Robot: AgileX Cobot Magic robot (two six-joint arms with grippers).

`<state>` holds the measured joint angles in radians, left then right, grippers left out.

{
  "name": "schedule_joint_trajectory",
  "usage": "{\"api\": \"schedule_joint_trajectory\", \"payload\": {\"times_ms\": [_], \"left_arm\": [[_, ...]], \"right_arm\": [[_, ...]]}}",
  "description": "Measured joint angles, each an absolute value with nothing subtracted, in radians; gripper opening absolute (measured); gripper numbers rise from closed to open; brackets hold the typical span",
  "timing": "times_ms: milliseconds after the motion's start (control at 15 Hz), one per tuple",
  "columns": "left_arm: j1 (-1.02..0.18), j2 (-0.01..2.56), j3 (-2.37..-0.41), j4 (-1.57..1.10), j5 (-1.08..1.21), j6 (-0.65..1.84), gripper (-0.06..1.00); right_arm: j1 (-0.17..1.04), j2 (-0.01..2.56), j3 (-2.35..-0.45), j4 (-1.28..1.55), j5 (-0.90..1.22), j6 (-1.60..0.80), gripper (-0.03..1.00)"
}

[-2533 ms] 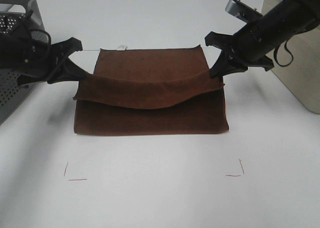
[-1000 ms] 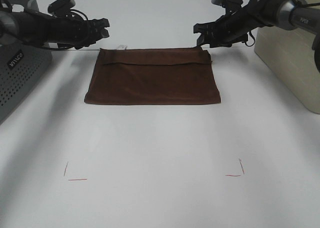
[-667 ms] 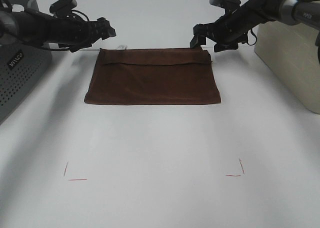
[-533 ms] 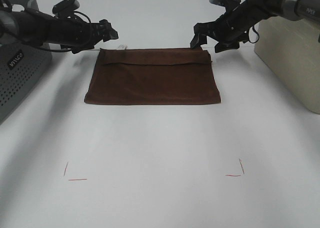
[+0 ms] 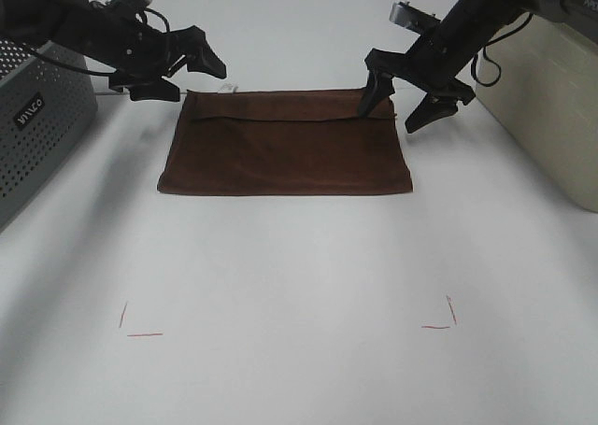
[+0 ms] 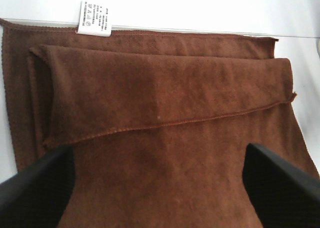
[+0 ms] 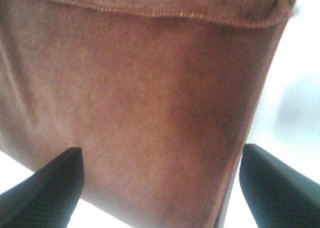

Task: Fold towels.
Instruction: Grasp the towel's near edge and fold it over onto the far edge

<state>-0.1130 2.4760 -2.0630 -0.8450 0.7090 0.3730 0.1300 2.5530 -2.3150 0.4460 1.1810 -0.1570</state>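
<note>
The left hand (image 5: 192, 79) and right hand (image 5: 390, 117) both gape open, empty. The folded brown towel (image 5: 285, 154) lies flat on the bench (image 5: 299, 276) between them, a far corner beside each.

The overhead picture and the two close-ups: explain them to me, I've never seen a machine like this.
The machine is a robot with two black arms, each ending in a two-fingered tool. The wide picture comes from a camera mounted high, looking down on a white table. The two close-ups come from cameras on the arms' wrists. Each looks out between its own tool's fingers, which are the black shapes in the lower corners. On the table lies a dark brown towel, folded, with a small white tag at its far edge. A grey basket stands at the left and a beige box at the right. Thin red corner marks are drawn nearer the camera. The left tool and right tool are at the towel's far corners, both open. Nothing is held.
</note>
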Motion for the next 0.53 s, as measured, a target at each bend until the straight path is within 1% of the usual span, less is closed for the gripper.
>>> {"api": "schedule_joint_trajectory", "payload": {"times_ms": [200,267,333,400,533], "left_arm": [[-0.113,2.419,-2.021,-0.692,0.828,0.22,0.86],[-0.113,2.387,-1.963,-0.665,0.836,0.198,0.86],[-0.113,2.311,-1.82,-0.651,0.784,0.184,0.86],[-0.113,2.267,-1.734,-0.65,0.743,0.182,0.86],[-0.113,2.192,-1.602,-0.641,0.684,0.182,0.86]], "right_arm": [[0.13,2.511,-2.285,0.428,1.205,-0.139,0.79],[0.13,2.494,-2.26,0.42,1.207,-0.138,0.79],[0.13,2.446,-2.178,0.417,1.207,-0.137,0.79],[0.13,2.419,-2.127,0.417,1.207,-0.137,0.79],[0.13,2.364,-2.0,0.416,1.181,-0.137,0.78]]}}
